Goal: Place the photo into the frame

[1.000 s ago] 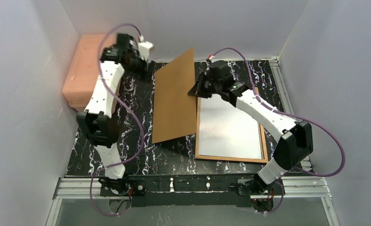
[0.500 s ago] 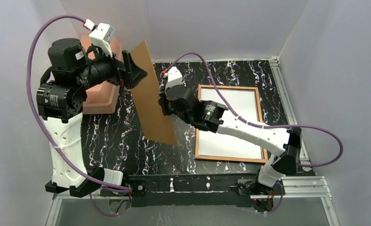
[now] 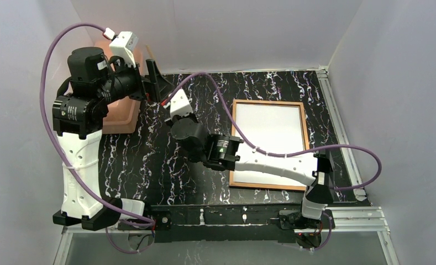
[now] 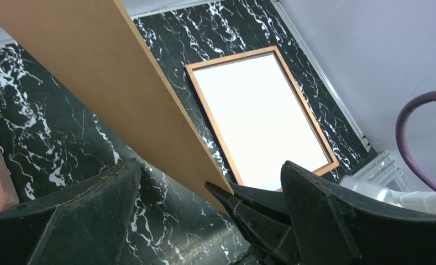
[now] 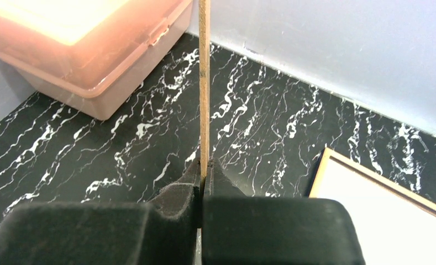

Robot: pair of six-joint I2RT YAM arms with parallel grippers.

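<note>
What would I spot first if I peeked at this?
Probably the brown board, held up on edge over the black marbled table by the shut right gripper. The left gripper gapes wide open next to it. On the table's right side lies a frame with a bright white middle.

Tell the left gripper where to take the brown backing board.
Probably best to take the backing board on its thin long edge, away from the end that the shut right gripper clamps. It stands on edge, so bring the open left gripper in edge-on, one finger on each flat face.
</note>
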